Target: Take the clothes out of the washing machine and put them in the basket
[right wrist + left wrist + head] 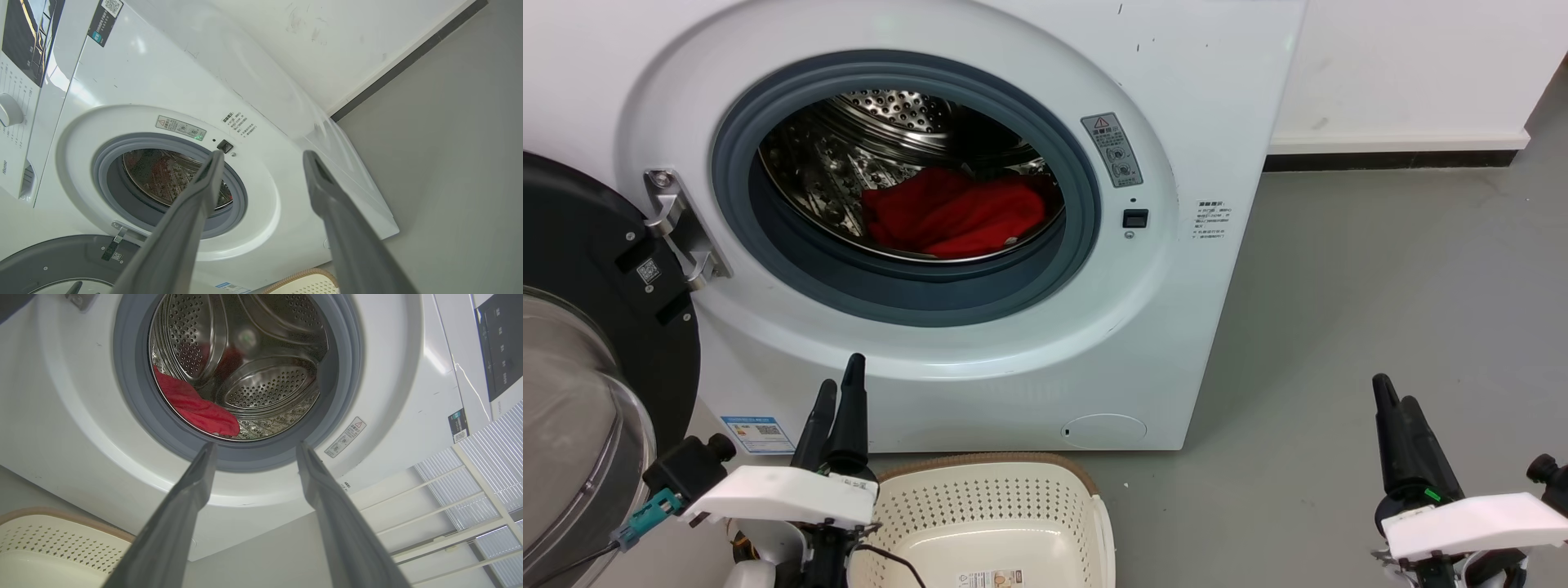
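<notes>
Above the grey floor [1380, 286], the left hand [841, 371] at 7 o'clock and the right hand [1393, 390] at 5 o'clock both hold nothing, and their wrist views show each spread wide. Between them at 6 o'clock sits the basket [980, 498], just before the washing machine [1201, 122], whose door [572, 269] is swung open at 9 o'clock. The clothes [956, 212] lie in the drum [890, 106], a red heap. A white wall [1421, 65] stands behind.

Before the large white front-loading washing machine [980, 359], the cream perforated plastic basket [980, 502] runs off the bottom edge. Print on the machine's grey warning sticker [1112, 149] is too small to read.
</notes>
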### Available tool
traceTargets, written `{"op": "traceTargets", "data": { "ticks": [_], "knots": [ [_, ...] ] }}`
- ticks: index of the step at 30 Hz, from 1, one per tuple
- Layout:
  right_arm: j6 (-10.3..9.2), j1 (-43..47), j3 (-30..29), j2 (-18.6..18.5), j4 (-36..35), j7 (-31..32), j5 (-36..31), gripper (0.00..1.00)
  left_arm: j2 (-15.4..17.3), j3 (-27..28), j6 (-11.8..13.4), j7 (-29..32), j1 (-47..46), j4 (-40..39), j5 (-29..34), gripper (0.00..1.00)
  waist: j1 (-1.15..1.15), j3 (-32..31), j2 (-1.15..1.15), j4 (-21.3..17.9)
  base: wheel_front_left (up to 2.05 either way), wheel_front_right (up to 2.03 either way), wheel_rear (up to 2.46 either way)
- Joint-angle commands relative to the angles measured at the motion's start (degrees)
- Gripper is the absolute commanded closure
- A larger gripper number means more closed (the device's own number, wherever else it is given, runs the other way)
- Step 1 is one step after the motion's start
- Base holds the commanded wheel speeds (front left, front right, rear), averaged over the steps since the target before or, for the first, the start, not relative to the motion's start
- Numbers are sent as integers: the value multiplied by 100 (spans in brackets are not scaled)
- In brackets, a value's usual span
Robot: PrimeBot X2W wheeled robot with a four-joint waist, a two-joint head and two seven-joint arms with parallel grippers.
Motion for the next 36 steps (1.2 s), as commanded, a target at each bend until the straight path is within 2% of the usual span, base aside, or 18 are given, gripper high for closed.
{"op": "traceTargets", "data": {
  "ticks": [1,19,36],
  "knots": [
    [1,15,17,-5,-127,-60,-258,0,9,-56,30,-72,-87,-87,250,0,0,2,0,4,0,0,0],
    [1,222,89,-2,-405,-183,-1811,0,9,-284,240,-409,-105,-9,1744,0,0,-22,0,26,0,0,0],
    [1,385,168,0,-554,-299,-2806,0,8,-417,332,-652,-96,65,2692,0,0,-39,0,60,0,0,0]
  ]
}}
